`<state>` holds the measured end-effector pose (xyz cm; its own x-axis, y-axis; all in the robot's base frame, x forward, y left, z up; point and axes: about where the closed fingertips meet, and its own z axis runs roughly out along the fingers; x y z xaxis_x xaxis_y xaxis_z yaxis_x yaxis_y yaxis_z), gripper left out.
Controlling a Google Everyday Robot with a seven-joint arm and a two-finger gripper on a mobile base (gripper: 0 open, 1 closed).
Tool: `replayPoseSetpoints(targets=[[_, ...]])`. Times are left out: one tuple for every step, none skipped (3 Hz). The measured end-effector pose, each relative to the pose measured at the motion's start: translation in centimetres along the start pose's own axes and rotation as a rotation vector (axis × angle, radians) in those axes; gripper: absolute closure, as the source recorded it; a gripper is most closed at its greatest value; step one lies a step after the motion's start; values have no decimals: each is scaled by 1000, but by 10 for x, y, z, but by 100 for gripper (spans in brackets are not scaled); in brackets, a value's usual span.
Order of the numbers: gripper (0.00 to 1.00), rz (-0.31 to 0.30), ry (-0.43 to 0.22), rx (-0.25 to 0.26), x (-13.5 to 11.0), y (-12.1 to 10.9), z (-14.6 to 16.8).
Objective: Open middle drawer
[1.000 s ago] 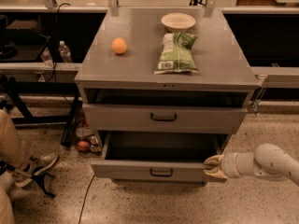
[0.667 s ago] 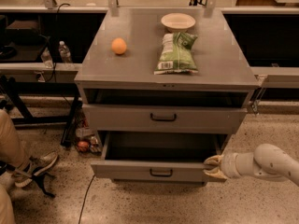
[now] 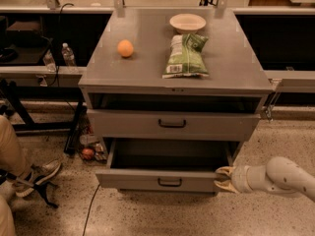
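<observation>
Evidently the middle drawer [image 3: 147, 180] is drawn well out of the cabinet, low to the floor, so that its deep grey tray is exposed beneath the taller-fronted upper drawer [image 3: 128, 124], which is seen shut. The tool [image 3: 222, 180] is placed at the right end of the drawer's low front panel, touching or just beside that corner and well to the right of the small black handle [image 3: 170, 182]. The corner is probably favoured because the arm is brought in from the right side at drawer height. The tool is partly spread on the panel. On the worktop [image 3: 147, 65] an orange [image 3: 125, 48], a green chip bag [image 3: 186, 55] and a bowl [image 3: 187, 22] are kept well clear of the work. The task is judged largely done.
</observation>
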<state>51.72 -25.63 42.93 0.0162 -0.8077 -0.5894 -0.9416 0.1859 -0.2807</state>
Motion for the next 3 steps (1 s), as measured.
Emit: replayPoseSetpoints(targets=[[96,11,6,32,1,19,-9],[100,38,17,70,3,44,-25],[100,84,27,113,7,68,-41]])
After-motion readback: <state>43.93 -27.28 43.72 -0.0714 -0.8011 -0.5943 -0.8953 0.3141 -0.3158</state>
